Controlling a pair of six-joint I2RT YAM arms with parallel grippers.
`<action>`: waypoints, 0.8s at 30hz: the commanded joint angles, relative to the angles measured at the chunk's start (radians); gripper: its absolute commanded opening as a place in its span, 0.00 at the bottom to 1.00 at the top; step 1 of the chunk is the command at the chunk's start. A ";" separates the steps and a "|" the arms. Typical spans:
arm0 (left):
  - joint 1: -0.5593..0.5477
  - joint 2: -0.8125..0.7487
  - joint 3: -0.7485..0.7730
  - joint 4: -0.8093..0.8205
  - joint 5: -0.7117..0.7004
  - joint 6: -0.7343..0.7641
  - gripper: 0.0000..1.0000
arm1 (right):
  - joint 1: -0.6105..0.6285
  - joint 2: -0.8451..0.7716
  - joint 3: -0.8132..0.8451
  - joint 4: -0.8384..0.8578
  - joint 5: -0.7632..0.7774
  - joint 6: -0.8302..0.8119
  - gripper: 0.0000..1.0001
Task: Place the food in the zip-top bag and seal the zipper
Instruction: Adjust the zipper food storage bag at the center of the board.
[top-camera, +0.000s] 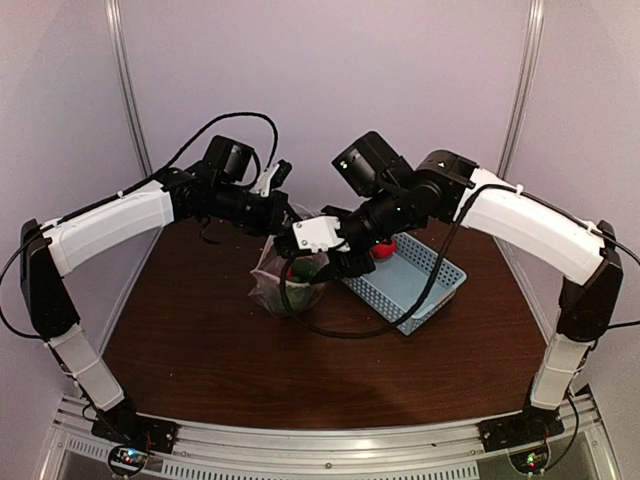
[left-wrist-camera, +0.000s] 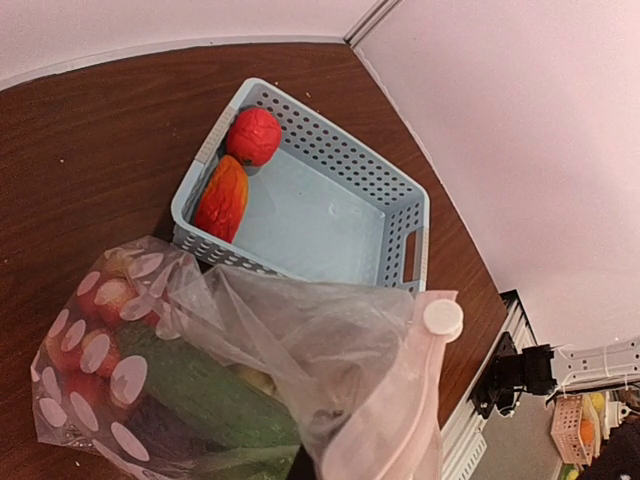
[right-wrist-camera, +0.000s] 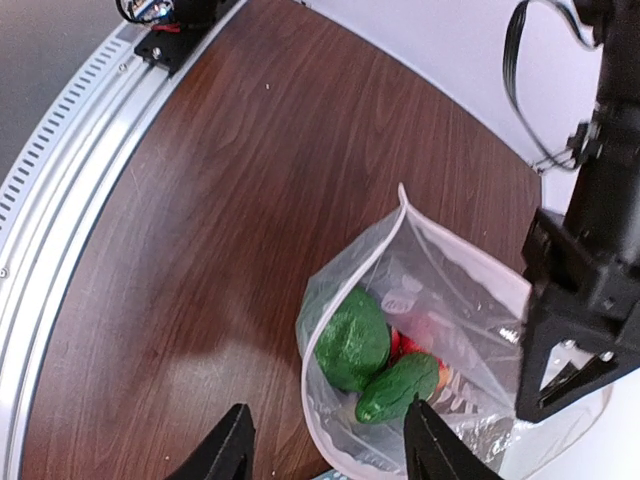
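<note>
1. Two red food pieces (left-wrist-camera: 252, 135) lie in the basket (left-wrist-camera: 320, 222), right of the bag (left-wrist-camera: 150, 330).
2. Left claw (right-wrist-camera: 535, 400) pinches the bag's mouth edge, holding it up.
3. Right claw (right-wrist-camera: 330, 445) hangs empty, fingers spread, over the mouth; the basket is nearer this arm.

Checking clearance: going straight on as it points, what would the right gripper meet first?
Likely the right gripper enters the zip-top bag through its open mouth and meets the green vegetables first; depth is unclear.

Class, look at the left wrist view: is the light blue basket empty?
No: the basket holds a round red piece and a longer orange-red piece in one corner.
</note>
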 joint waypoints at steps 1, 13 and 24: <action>-0.004 0.002 0.029 0.024 0.025 0.013 0.00 | -0.010 0.042 -0.033 -0.081 0.134 -0.041 0.50; -0.004 0.002 0.025 0.019 0.030 0.016 0.00 | -0.007 0.130 0.016 -0.029 0.215 0.002 0.18; -0.002 0.204 0.577 -0.612 -0.410 0.389 0.00 | -0.008 0.155 0.209 0.141 0.268 0.097 0.00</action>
